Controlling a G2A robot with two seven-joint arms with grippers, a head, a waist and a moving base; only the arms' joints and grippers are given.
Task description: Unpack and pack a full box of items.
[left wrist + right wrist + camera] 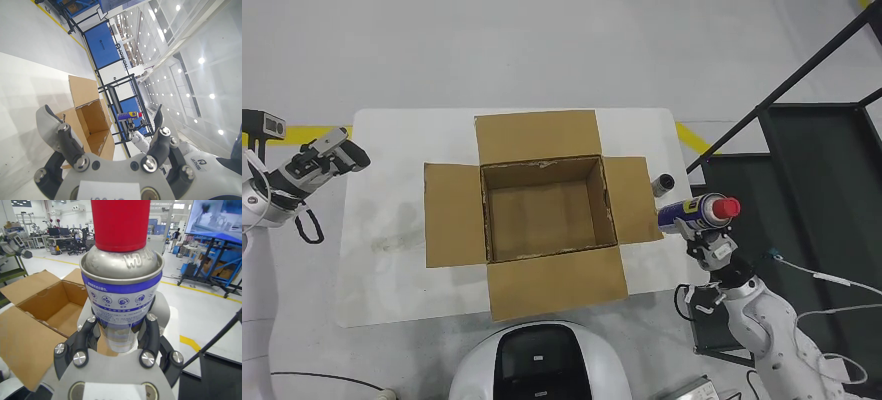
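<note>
- Clamping the spray can (pixel 697 209) in the right gripper (pixel 699 227); fingers (pixel 149 328) pressing shut on the can's lower body, red cap pointing crosswise to the gripper; can lying roughly level in the top view, hanging over the right edge of the table (pixel 392 160), just beyond the right flap of the cardboard box (pixel 547 215).
- Hanging off the table's left side, well apart from the box: the left gripper (pixel 347 152); fingers (pixel 47 119) spreading wide, holding nothing.
- Standing mid-table with all four flaps folded outward; inside looking bare down to the floor; lying on the table beside the right flap, near the can but apart from it: a small dark cylinder (pixel 663 183).
- Judging the step from an emptied box and one can gripped outside it: probably standing at the turn between unpacking and packing; not being able to tell from this alone whether the can is bound for the table or for the box.
- Weighing the next move, if packing: carrying the can inward over the right flap, lowering it into the cavity without catching the torn rim, opening the fingers only once it is resting on the floor; if unpacking: setting it on bare table, avoiding the small dark cylinder and the table's edge.
</note>
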